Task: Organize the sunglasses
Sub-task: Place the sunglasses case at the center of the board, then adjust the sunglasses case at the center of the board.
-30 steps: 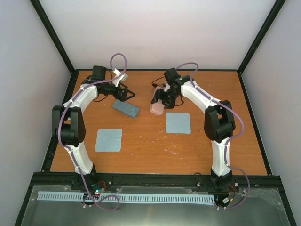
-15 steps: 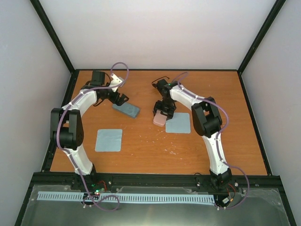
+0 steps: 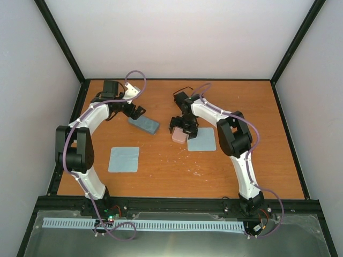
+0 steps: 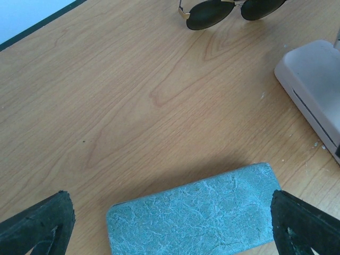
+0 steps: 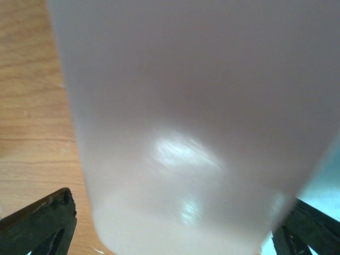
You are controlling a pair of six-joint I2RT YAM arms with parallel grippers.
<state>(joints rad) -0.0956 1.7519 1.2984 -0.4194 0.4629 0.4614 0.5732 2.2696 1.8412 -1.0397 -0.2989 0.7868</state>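
At surface [image 4: 133, 95] rear: sunglasses [image 4: 234, 9] uncased, untouched; left pincer [image 4: 170, 223] gaping over blue case [image 4: 212, 199]; right pincer [image 5: 171, 226] gaping astride pink case [image 5: 186, 106].

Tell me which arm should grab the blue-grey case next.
Left, most likely. The left hand is open, with the blue-grey case lying below its fingers. The right hand is down around the pink case, farther away.

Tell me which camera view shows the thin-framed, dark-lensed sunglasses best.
Left wrist view: the dark-lensed sunglasses lie close and sharp, though cropped. The top view shows a tiny dark shape; the right wrist view, nothing.
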